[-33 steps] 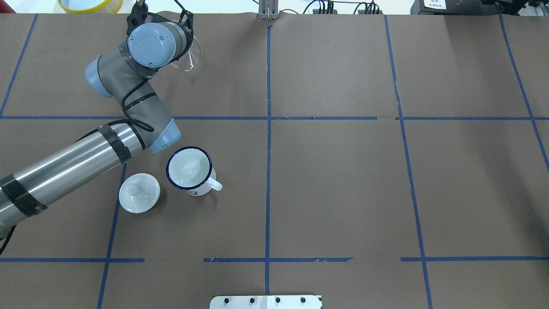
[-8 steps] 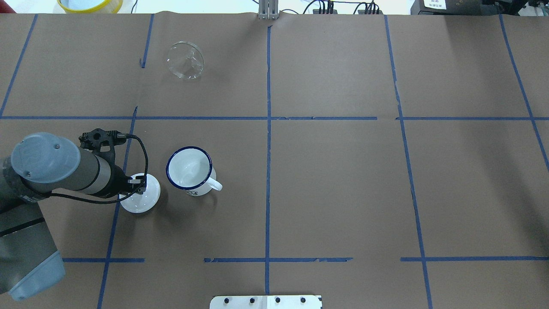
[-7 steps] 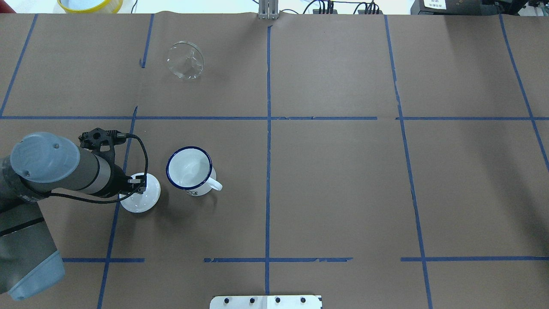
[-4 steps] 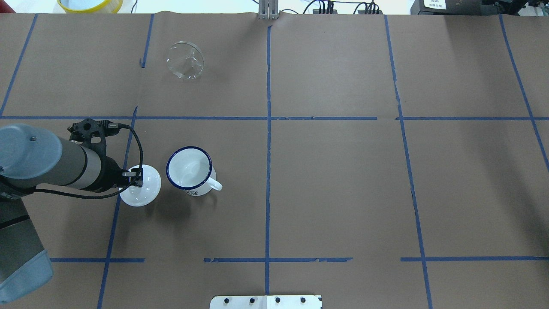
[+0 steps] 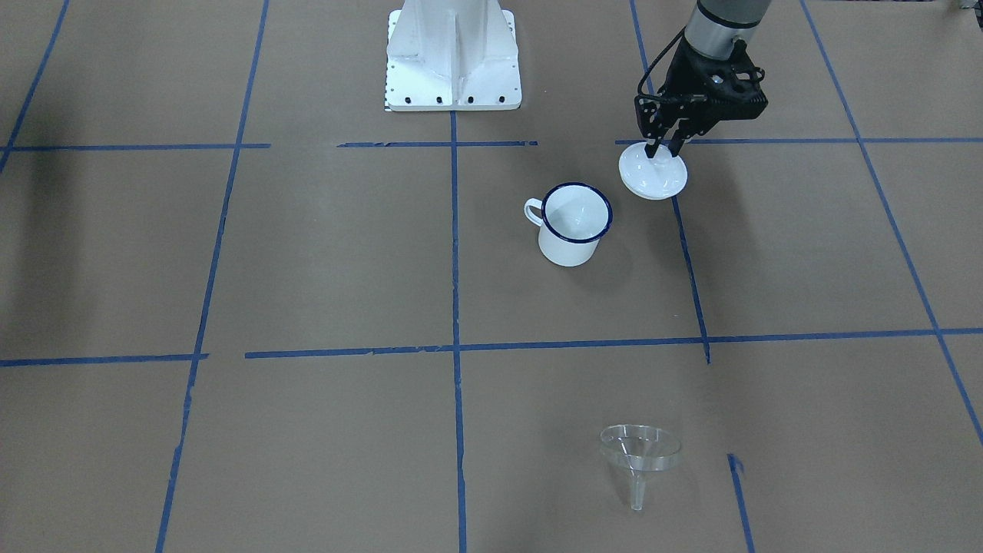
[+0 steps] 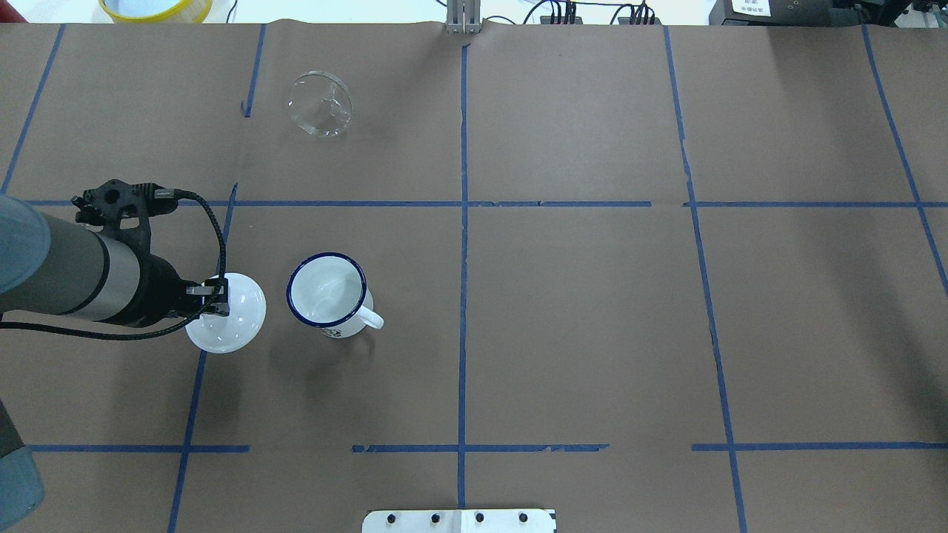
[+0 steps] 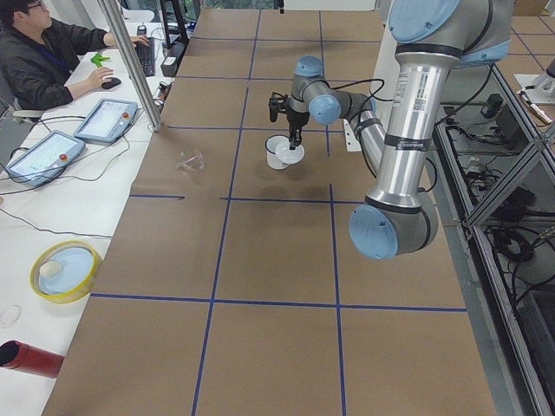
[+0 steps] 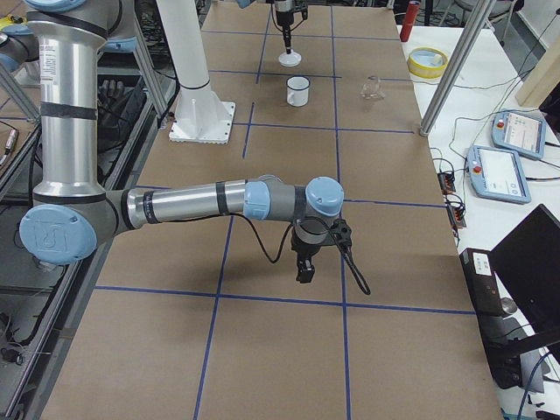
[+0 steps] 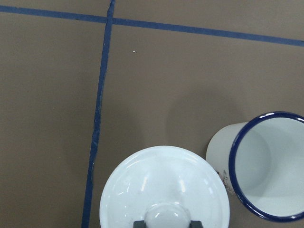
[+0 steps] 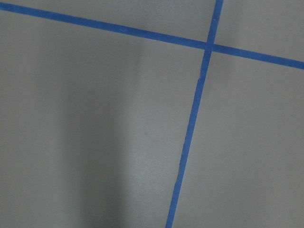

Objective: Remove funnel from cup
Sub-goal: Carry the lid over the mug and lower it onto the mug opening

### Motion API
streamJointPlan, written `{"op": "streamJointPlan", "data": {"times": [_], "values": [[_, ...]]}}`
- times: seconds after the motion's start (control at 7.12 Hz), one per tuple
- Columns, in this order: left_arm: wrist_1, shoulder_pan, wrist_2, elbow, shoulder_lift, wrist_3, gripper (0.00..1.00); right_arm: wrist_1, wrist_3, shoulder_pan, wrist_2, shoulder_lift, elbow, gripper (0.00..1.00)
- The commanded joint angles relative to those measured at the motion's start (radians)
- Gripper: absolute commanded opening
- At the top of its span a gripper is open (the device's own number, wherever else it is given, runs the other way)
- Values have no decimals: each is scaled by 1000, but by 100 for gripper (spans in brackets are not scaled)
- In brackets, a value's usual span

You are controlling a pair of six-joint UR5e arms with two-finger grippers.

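Note:
The clear funnel [image 6: 320, 105] lies on its side on the far part of the table, away from the cup; it also shows in the front view [image 5: 640, 453]. The white cup [image 6: 326, 291] with a blue rim stands upright and empty, and also shows in the front view [image 5: 576, 223] and the left wrist view [image 9: 270, 161]. My left gripper [image 6: 215, 300] is shut on the knob of a white round lid [image 6: 235, 320] and holds it above the table beside the cup. My right gripper [image 8: 304, 269] is still above the table; it shows only in the right side view, so I cannot tell whether it is open or shut.
A yellow bowl [image 6: 155, 7] sits beyond the far left table edge. The robot's base plate [image 5: 453, 54] is at the near edge. An operator [image 7: 52, 61] sits with tablets [image 7: 104, 120] along the far side. Blue tape lines cross the brown table.
My left arm left the funnel lying at the far side, came back to the lid, closed on its knob and lifted it beside the cup.

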Motion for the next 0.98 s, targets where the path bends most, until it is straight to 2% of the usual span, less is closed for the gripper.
{"op": "streamJointPlan", "data": {"times": [0.0, 0.42, 0.84], "values": [[173, 6, -5, 129, -240, -7, 0, 0, 0, 0, 0, 0, 0, 100], [69, 8, -4, 262, -264, -10, 0, 0, 0, 0, 0, 0, 0, 100], [63, 13, -4, 271, -262, -10, 0, 0, 0, 0, 0, 0, 0, 100]]}}
